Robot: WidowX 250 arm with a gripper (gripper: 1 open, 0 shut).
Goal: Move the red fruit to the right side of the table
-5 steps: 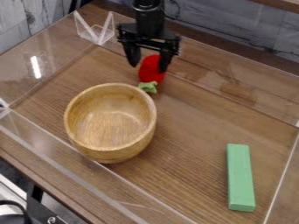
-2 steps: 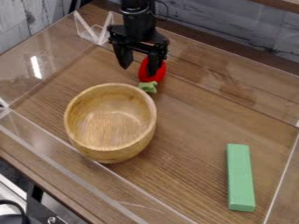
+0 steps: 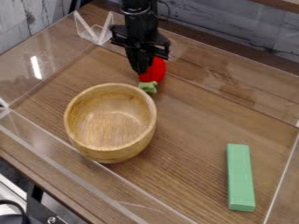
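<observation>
The red fruit (image 3: pixel 156 74) lies on the brown wooden table (image 3: pixel 205 109) at the back, just behind the wooden bowl, with its green leafy stem (image 3: pixel 149 87) pointing toward the front. My black gripper (image 3: pixel 142 63) points straight down over the fruit's left part. Its fingers are drawn together and hide part of the fruit. The fruit still rests on the tabletop.
A round wooden bowl (image 3: pixel 110 121) stands left of centre, close in front of the fruit. A long flat green block (image 3: pixel 239 177) lies at the front right. Clear acrylic walls (image 3: pixel 47 52) run around the table's edges.
The gripper's fingers, spread wide around the fruit before, have closed. The hand has turned a little about its own axis; the fruit has stayed in place.
</observation>
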